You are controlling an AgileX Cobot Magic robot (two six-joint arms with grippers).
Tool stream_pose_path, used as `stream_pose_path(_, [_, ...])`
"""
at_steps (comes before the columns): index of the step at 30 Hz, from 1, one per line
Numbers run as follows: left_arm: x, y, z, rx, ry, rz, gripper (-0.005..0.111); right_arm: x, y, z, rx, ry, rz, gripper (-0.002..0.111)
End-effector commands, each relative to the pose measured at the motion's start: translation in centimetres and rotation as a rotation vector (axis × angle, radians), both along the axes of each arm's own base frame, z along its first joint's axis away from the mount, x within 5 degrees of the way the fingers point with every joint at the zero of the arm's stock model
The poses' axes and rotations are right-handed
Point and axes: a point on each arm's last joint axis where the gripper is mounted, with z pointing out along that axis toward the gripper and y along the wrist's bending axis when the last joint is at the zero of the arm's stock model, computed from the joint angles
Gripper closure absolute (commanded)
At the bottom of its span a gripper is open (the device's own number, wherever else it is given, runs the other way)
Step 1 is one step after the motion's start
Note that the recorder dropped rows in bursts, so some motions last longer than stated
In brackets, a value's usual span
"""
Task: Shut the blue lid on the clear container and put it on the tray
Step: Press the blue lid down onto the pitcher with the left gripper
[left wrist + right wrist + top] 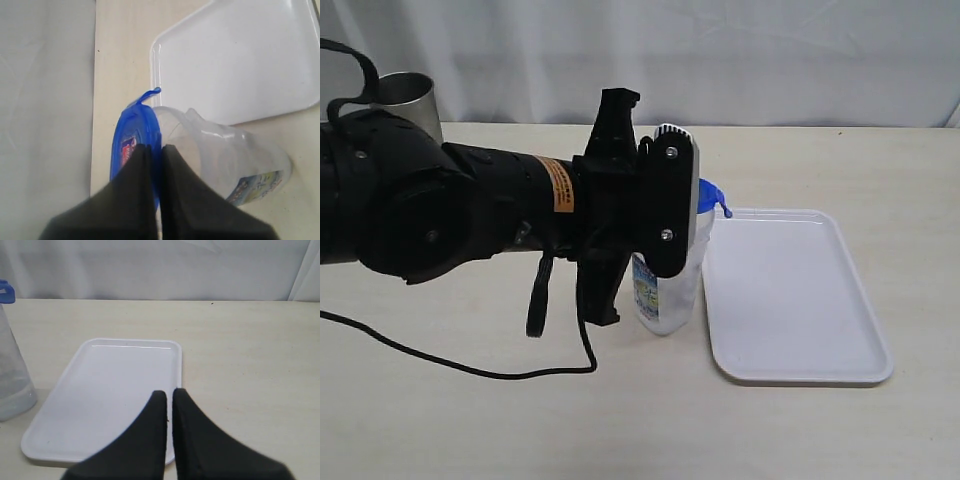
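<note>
The clear container [665, 300] stands upright on the surface [470, 430], its long axis vertical. It is just beside the tray [800, 350] but not on it. In the exterior view the tray lies directly to the container's right, with its nearest long rim almost touching the container's base.

The blue lid [134, 131] sits at the container's mouth. One snap flap sticks out loose toward the tray, so the lid does not look fully locked down.

The left claw [156, 148] is closed on the lid. The left wrist view shows the lid's blue rim pinched between its two dark fingers [177, 195]. It comes at the container's top from the side away from the tray.

The right claw [169, 395] is closed and empty. It faces the tray from a distance, well apart from the container, which shows only at the edge of the right wrist view.

The left arm is therefore the nearer one and already has contact. Once the flaps are pressed shut, the likely move is a short sideways carry over the low rim. The container is tall and slim, so it could tip if dragged rather than lifted.
</note>
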Motion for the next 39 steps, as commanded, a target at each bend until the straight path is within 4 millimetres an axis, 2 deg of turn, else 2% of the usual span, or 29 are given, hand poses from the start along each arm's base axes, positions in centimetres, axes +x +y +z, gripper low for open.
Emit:
stream_pose_path(1, [-0.38, 0.16, -0.30, -0.006, 0.026, 0.010, 0.107, -0.03, -0.03, -0.02, -0.005, -0.005, -0.004, 0.104])
stream_pose_path(6, [-0.61, 0.43, -0.93, 0.011, 0.047, 0.013, 0.107, -0.03, -0.03, -0.02, -0.005, -0.005, -0.004, 0.104])
stream_pose_path(39, [-0.67, 0.18, -0.71, -0.072, 0.108, 0.071, 0.107, -0.03, -0.03, -0.02, -0.005, -0.005, -0.004, 0.104])
